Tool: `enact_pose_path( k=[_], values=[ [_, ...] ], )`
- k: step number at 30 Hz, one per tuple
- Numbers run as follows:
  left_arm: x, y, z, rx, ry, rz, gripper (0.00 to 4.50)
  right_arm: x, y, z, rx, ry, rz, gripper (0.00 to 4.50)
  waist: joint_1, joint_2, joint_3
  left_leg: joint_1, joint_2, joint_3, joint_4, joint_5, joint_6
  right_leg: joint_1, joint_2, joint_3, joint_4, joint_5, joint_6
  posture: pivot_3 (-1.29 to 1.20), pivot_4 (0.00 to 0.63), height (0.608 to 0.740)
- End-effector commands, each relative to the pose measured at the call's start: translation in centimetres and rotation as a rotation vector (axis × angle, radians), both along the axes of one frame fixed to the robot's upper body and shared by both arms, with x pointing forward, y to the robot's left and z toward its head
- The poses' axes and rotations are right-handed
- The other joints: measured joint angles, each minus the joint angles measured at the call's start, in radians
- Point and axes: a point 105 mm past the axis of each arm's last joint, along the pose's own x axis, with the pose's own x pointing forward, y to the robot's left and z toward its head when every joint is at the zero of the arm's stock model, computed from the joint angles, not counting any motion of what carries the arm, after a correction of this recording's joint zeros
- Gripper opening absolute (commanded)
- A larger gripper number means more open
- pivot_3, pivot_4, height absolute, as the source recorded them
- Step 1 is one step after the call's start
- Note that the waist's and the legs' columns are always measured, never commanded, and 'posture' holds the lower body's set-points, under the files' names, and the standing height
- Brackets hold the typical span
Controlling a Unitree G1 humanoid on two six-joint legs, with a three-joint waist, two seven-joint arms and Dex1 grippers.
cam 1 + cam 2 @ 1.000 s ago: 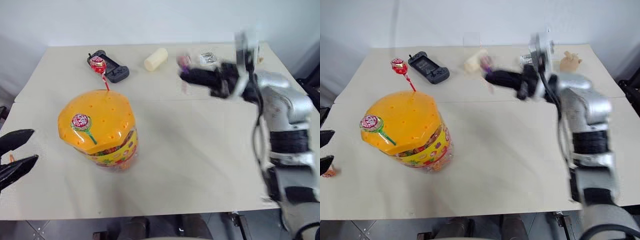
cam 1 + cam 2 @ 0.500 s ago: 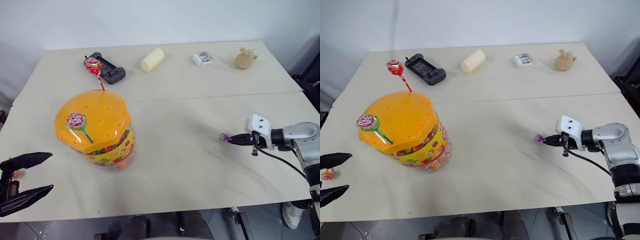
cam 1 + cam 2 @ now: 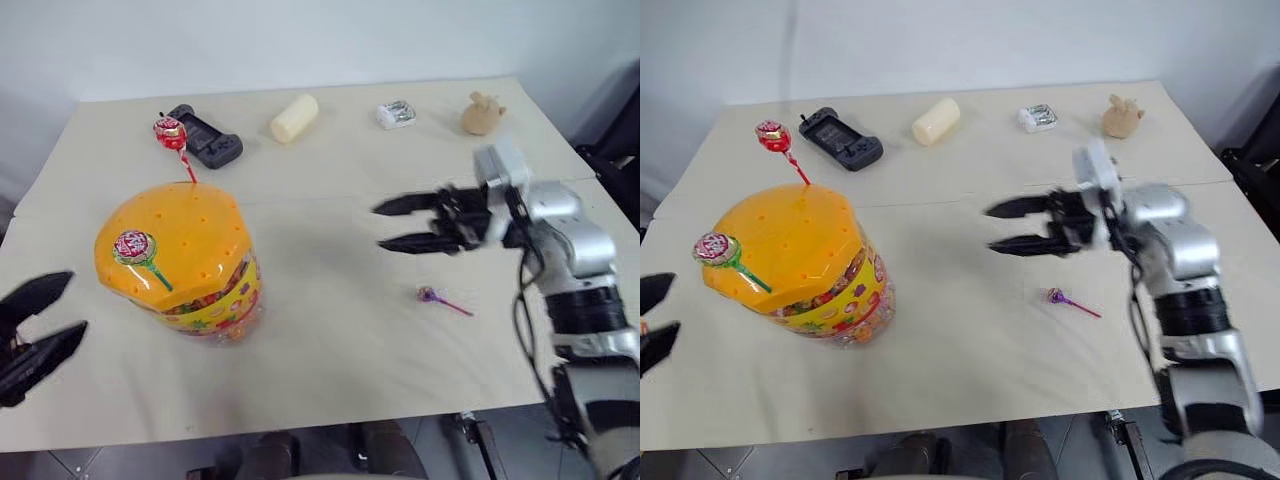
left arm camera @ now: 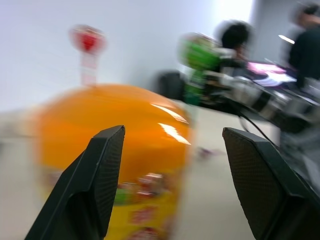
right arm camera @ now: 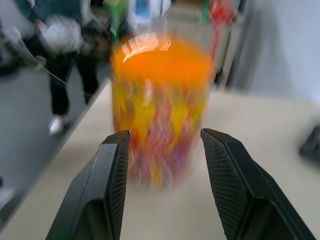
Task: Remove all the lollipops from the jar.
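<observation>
a: where do things stand with the jar [image 3: 180,255]?

b: starting nearest: the left gripper [image 3: 40,330] hangs in the air over the table's left end beside the jar, jaws spread, nothing between them. the jar sits just past it, near the table's [image 3: 330,370] front-left corner, orange lid on.

a: lollipops left in it?

b: two are stuck in the lid. one with a green stick [image 3: 138,251] leans out of the jar's near face, one with a red stick [image 3: 172,135] stands up from its far rim.

a: and out of it?

b: a purple-wrapped one [image 3: 432,296] lies flat on the table, well apart from the jar on the right-arm side. there may be another by the left gripper, but that corner is too cut off to tell. so i'd judge the job about half done, with two to pull.

a: the right gripper [image 3: 402,224]?

b: in the air between the jar and the loose lollipop, farther back than the lollipop, pointing toward the jar, fingers parted and empty.

a: room to move?

b: plenty. the stretch between the jar and the right gripper is bare. the jar's near side is close to the table edge, so a hard tug could walk it off; i'd pull upward. beyond the jar, a black handheld console [image 3: 204,136] lies just behind the red-stick lollipop, then a cream cylinder [image 3: 293,117], a small silver packet [image 3: 396,113] and a tan figurine [image 3: 481,113] along the far edge, all well apart from the jar.
</observation>
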Motion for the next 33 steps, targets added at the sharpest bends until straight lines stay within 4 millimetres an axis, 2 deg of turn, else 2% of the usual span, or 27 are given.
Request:
enact_pose_path(
  k=[1, 4, 7, 11, 16, 20, 24, 27, 29, 31, 33],
  values=[
    [-0.6, 2.9, 0.4, -0.053, -0.033, 0.165, 3.31, 1.2, 4.1, 1.4, -0.013, 0.072, -0.135, 2.35, 0.001, -0.001, -0.001, -0.001, 0.000, -0.001, 0.000, 0.000, 0.000, 0.000, 0.000, 0.000, 0.000, 0.000, 0.000, 0.00, 0.150, 0.740],
    [-0.9, 3.9, -0.1, -0.070, -0.011, 0.207, 3.31, 1.4, 7.4, 2.8, 0.022, 0.127, -0.152, 2.35, -0.002, -0.002, -0.001, -0.001, -0.001, 0.000, 0.001, -0.001, 0.001, -0.001, 0.000, 0.000, 0.000, 0.000, -0.001, 0.00, 0.150, 0.740],
    [-1.0, 3.5, -0.8, -0.070, 0.037, 0.175, 3.31, 1.1, 9.8, 3.5, 0.034, 0.119, -0.134, 2.35, -0.002, -0.003, -0.002, -0.002, -0.001, -0.001, 0.002, -0.002, 0.002, 0.000, -0.001, 0.000, 0.000, 0.000, -0.001, 0.00, 0.150, 0.740],
    [-1.0, 2.9, -1.3, -0.060, 0.082, 0.126, 3.31, 0.3, 12.5, 4.1, 0.044, 0.133, -0.091, 2.35, -0.005, -0.004, -0.003, -0.002, -0.002, 0.000, 0.002, -0.003, 0.004, 0.000, -0.001, 0.000, 0.002, 0.000, -0.001, 0.00, 0.150, 0.740],
    [-0.9, 2.6, -1.2, -0.074, 0.072, 0.111, 3.31, 1.0, 15.0, 3.7, 0.043, 0.132, -0.120, 2.35, -0.010, -0.004, -0.003, -0.001, -0.002, 0.001, 0.002, -0.003, 0.004, -0.001, 0.000, 0.001, 0.004, 0.000, -0.001, 0.00, 0.150, 0.740],
    [-0.8, 2.3, -1.2, -0.070, 0.067, 0.101, 3.31, -0.1, 16.2, 3.5, 0.019, 0.148, -0.063, 1.39, -0.010, -0.004, -0.003, -0.001, -0.002, 0.001, 0.002, -0.003, 0.004, -0.001, 0.000, 0.001, 0.004, 0.000, -0.001, 0.00, 0.150, 0.740],
    [-0.7, 1.8, -0.9, -0.053, 0.058, 0.071, 3.31, -0.1, 16.1, 4.4, 0.066, 0.147, -0.052, 0.02, -0.014, -0.004, -0.002, -0.001, -0.002, 0.001, 0.001, -0.003, 0.004, -0.001, 0.000, 0.001, 0.005, 0.000, -0.001, 0.00, 0.150, 0.740],
    [-0.6, 0.8, -0.2, -0.036, 0.034, 0.018, 3.31, -0.6, 15.2, 6.1, 0.173, 0.127, 0.012, 0.02, -0.014, -0.004, -0.003, -0.001, -0.002, 0.001, 0.001, -0.003, 0.004, -0.001, 0.000, 0.001, 0.004, 0.000, -0.001, 0.00, 0.150, 0.740],
    [-0.5, -0.4, 0.7, -0.019, 0.001, -0.044, 3.31, -1.1, 13.3, 7.7, 0.289, 0.104, 0.098, 0.02, -0.014, -0.004, -0.002, -0.001, -0.002, 0.001, 0.001, -0.003, 0.004, -0.002, 0.000, 0.001, 0.004, 0.000, -0.001, 0.00, 0.150, 0.740],
    [-0.4, -1.2, 1.4, -0.007, -0.021, -0.088, 3.31, -0.6, 11.6, 8.5, 0.361, 0.094, 0.104, 0.02, -0.013, -0.004, -0.003, -0.001, -0.002, 0.001, 0.001, -0.003, 0.004, -0.001, 0.000, 0.001, 0.004, 0.000, -0.001, 0.00, 0.150, 0.740],
    [-0.4, -2.6, 1.8, 0.033, -0.019, -0.162, 3.31, 0.7, 8.5, 8.8, 0.400, 0.062, 0.055, 0.02, -0.008, -0.004, -0.002, -0.001, -0.002, 0.001, 0.001, -0.003, 0.004, -0.001, 0.000, 0.001, 0.004, 0.000, -0.001, 0.00, 0.150, 0.740]
  ],
)
